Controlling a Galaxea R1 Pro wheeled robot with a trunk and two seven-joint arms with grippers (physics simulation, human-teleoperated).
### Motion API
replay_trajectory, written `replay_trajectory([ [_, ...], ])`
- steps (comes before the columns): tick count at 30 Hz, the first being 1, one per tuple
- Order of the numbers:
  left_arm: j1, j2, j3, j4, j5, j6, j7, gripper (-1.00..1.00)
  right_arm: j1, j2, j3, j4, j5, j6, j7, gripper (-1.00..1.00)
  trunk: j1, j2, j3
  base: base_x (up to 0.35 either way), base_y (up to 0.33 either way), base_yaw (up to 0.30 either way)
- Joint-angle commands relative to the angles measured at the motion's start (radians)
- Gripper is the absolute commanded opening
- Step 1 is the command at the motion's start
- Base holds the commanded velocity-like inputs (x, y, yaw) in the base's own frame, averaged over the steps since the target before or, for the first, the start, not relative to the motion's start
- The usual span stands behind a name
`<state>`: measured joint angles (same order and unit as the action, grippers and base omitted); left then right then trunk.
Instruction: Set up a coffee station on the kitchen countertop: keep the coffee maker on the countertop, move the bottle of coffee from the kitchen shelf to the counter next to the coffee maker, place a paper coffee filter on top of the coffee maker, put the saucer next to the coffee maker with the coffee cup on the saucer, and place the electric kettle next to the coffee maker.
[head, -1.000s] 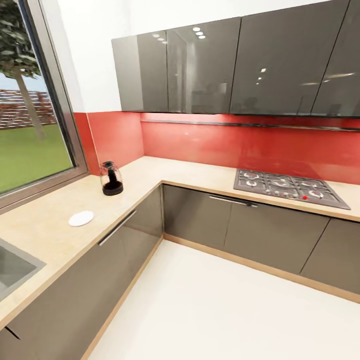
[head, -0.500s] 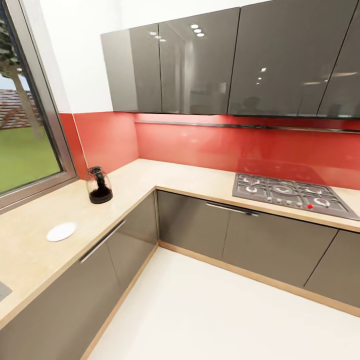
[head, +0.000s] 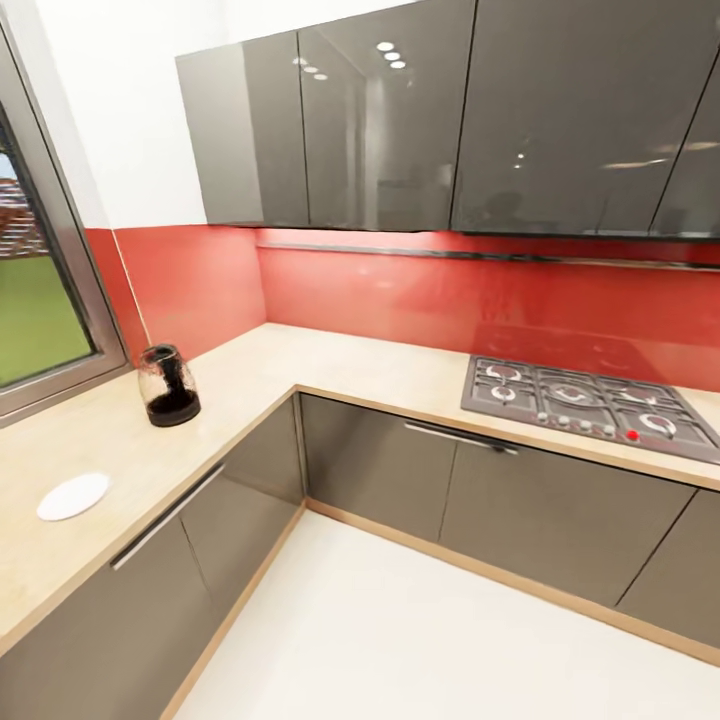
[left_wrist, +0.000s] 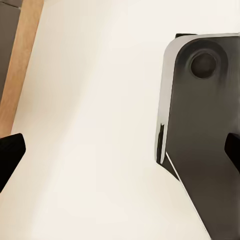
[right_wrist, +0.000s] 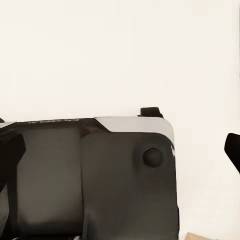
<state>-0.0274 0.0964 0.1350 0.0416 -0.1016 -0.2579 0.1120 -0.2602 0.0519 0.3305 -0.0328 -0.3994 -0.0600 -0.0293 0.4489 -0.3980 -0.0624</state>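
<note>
Beige stone countertop (head: 250, 390) at left carries our glass coffee maker (head: 168, 386), dark grounds inside, and flat round white saucer (head: 72, 496); left gripper (left_wrist: 120, 150) and right gripper (right_wrist: 120, 147) spread wide, empty.

I see bright, even light in the head view. Ceiling spots glare as white dots on the glossy dark grey wall cabinets (head: 400, 130), and the red glass backsplash (head: 420, 290) carries soft reflections. Shapes stretch toward the edges. My wrist views wash out pale over the cream floor (left_wrist: 100, 125).
</note>
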Motion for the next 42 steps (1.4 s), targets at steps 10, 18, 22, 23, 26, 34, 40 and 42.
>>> replay_trajectory([
  [10,-0.002,-0.001,0.008,0.004,-0.011,-0.007,0.005,1.0,-0.001,0.0,0.008,0.001,-0.009,-0.003,-0.004,1.0,0.001,-0.002,-0.002,0.311,-0.177,0.215],
  [18,-0.002,0.0,0.008,0.004,-0.011,-0.009,0.006,1.0,-0.001,0.002,0.008,0.001,-0.009,-0.003,-0.004,1.0,0.001,-0.002,-0.002,0.263,-0.225,0.276],
  [22,-0.002,0.0,0.008,0.004,-0.01,-0.009,0.006,1.0,-0.001,0.002,0.008,0.001,-0.009,-0.003,-0.004,1.0,0.001,-0.002,-0.002,0.191,-0.27,0.278],
  [23,-0.002,0.0,0.008,0.004,-0.01,-0.009,0.006,1.0,-0.001,0.002,0.008,0.001,-0.009,-0.003,-0.004,1.0,0.001,-0.002,-0.002,0.167,-0.283,0.278],
  [26,-0.002,0.0,0.008,0.004,-0.01,-0.009,0.006,1.0,-0.001,0.002,0.008,0.001,-0.009,-0.003,-0.004,1.0,0.001,-0.002,-0.002,0.151,-0.289,0.278],
  [34,-0.002,0.0,0.008,0.004,-0.01,-0.009,0.006,1.0,-0.001,0.002,0.008,0.001,-0.009,-0.003,-0.004,1.0,0.001,-0.002,-0.003,0.143,-0.291,0.278],
  [40,-0.002,0.0,0.008,0.004,-0.01,-0.009,0.006,1.0,-0.001,0.002,0.008,0.001,-0.009,-0.003,-0.005,1.0,0.001,-0.002,-0.005,0.142,-0.292,0.278],
  [42,-0.002,0.0,0.008,0.004,-0.009,-0.009,0.006,1.0,-0.001,0.002,0.008,0.001,-0.009,-0.003,-0.005,1.0,0.001,-0.002,-0.007,0.142,-0.292,0.277],
])
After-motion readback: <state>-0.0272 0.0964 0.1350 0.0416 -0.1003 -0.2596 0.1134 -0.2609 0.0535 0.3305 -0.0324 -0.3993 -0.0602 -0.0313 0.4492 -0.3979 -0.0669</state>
